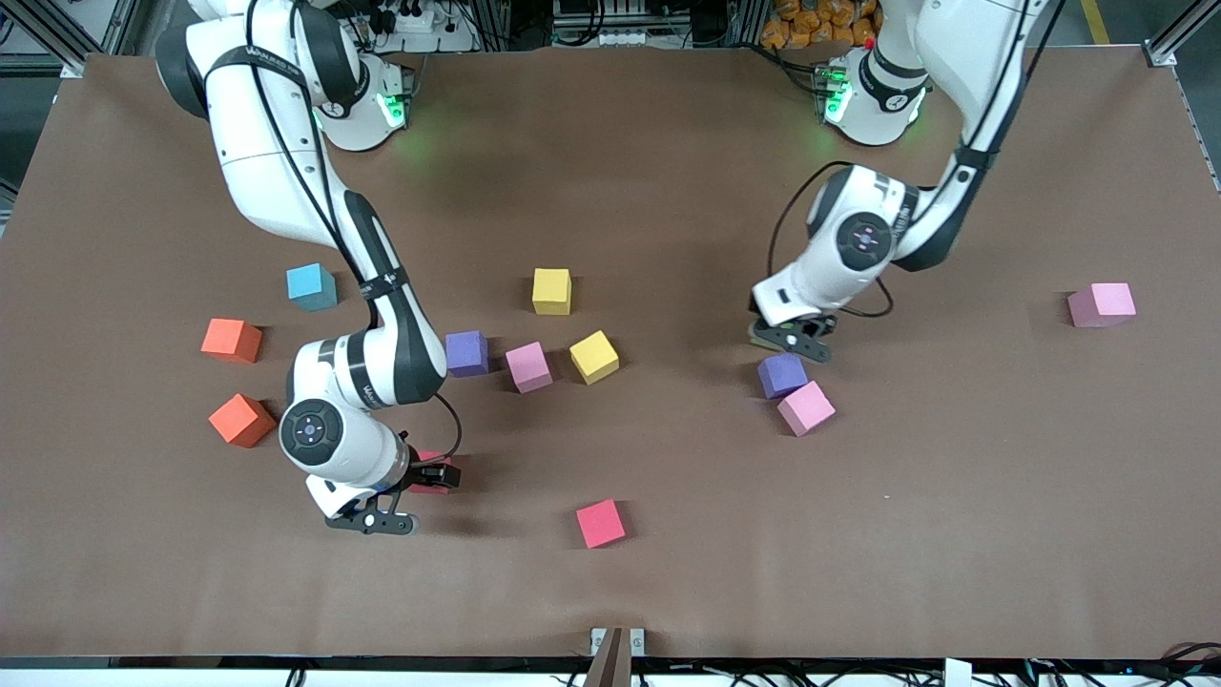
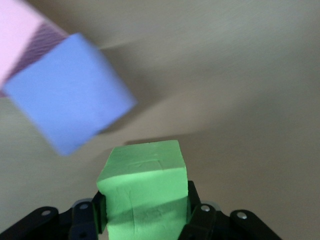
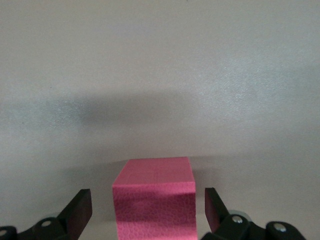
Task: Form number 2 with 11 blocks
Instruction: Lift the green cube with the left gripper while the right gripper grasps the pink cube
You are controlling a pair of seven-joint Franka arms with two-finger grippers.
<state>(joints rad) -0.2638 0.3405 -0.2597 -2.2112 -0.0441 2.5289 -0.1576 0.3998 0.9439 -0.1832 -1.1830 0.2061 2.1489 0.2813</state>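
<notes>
Front view shows no digit begun: no blocks are laid as a row, and the only two that touch are a purple block point(image 1: 782, 375) and a pink block point(image 1: 806, 407) in the middle band of the frame, toward the left arm's end of the table point(image 1: 668, 592). Another pink block point(image 1: 1102, 304) lies alone near that end. Mid-frame sit two yellow blocks point(image 1: 551, 290) point(image 1: 594, 357), a second purple block point(image 1: 467, 353) and a third pink block point(image 1: 528, 366), near each other but apart. A light blue block point(image 1: 311, 286) and two orange cubes point(image 1: 232, 340) point(image 1: 242, 420) lie toward the right arm's end, and a red block point(image 1: 600, 523) lies low in the frame. I see only one light blue block. By my judgement all the placing is left to do; both arms are at the picking stage.

From the front, the left tool point(image 1: 796, 336) hangs just above the purple block and its load is hidden. The left wrist view shows it: the left tool point(image 2: 145, 212) is clenched on the green block point(image 2: 142, 190), with the purple block point(image 2: 65, 107) close by.

Low in the front frame, the right tool point(image 1: 420, 477) covers all but a sliver of something reddish. The right wrist view shows a deep pink-red block point(image 3: 154, 197) on the table between the spread fingers point(image 3: 77, 210), which stand clear of it on both sides.
</notes>
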